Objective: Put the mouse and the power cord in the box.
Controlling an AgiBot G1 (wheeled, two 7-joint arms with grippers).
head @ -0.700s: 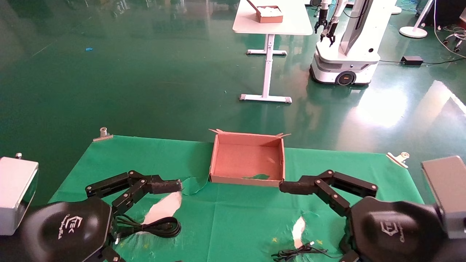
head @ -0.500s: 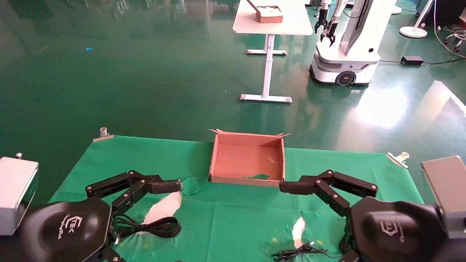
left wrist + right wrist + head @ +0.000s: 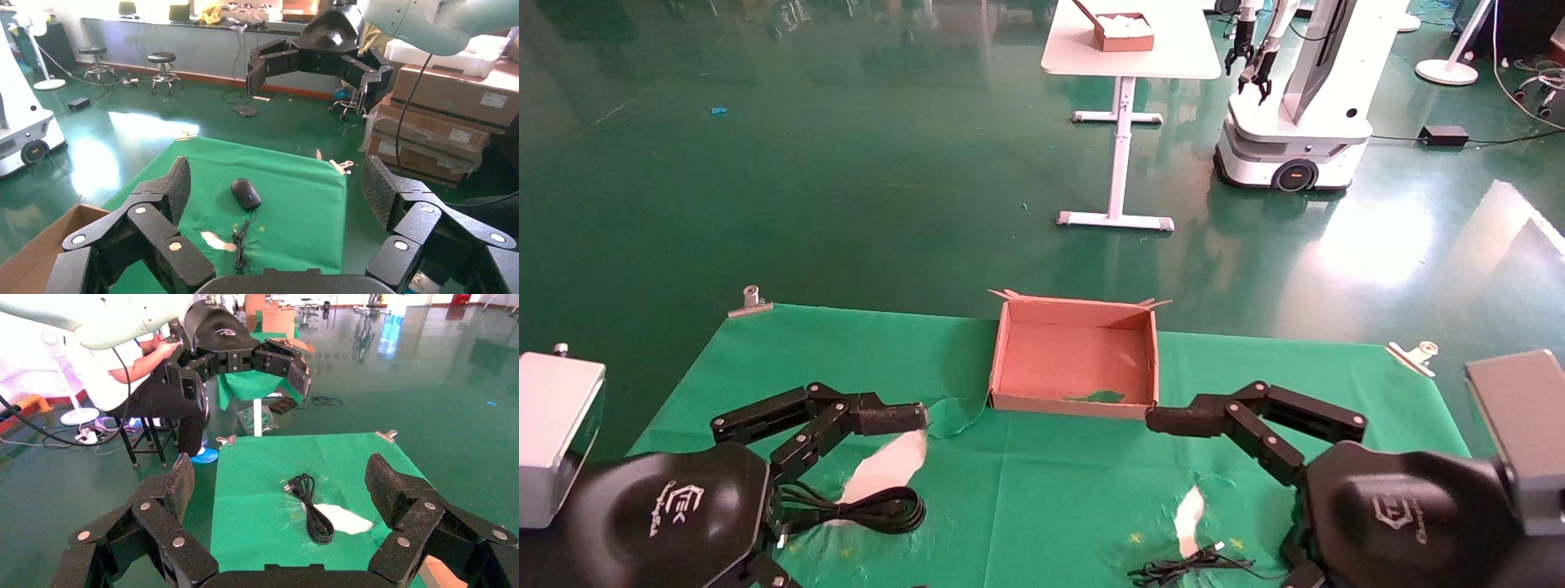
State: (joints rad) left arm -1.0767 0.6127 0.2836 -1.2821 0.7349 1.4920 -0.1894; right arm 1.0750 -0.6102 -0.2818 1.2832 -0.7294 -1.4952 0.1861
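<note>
Two grippers: both hover high over the green cloth (image 3: pixel 1050 490), neither touching anything.
Box (image 3: pixel 1075 400): empty, at the cloth's far middle, between the two fingertips.
Left gripper (image 3: pixel 275 202): fingers spread wide, holding nothing, well above the power cord.
Right gripper (image 3: pixel 281 490): fingers likewise fully apart, empty, at the near right.
Power cord (image 3: pixel 878 510): bundled loop on the near left, partly over a torn white patch.
Mouse (image 3: pixel 246 193): on the cloth's right side, its thin cable trailing toward the centre.
Risk: the loop may splay when pinched; the mouse's trailing cable could snag on the box wall.
</note>
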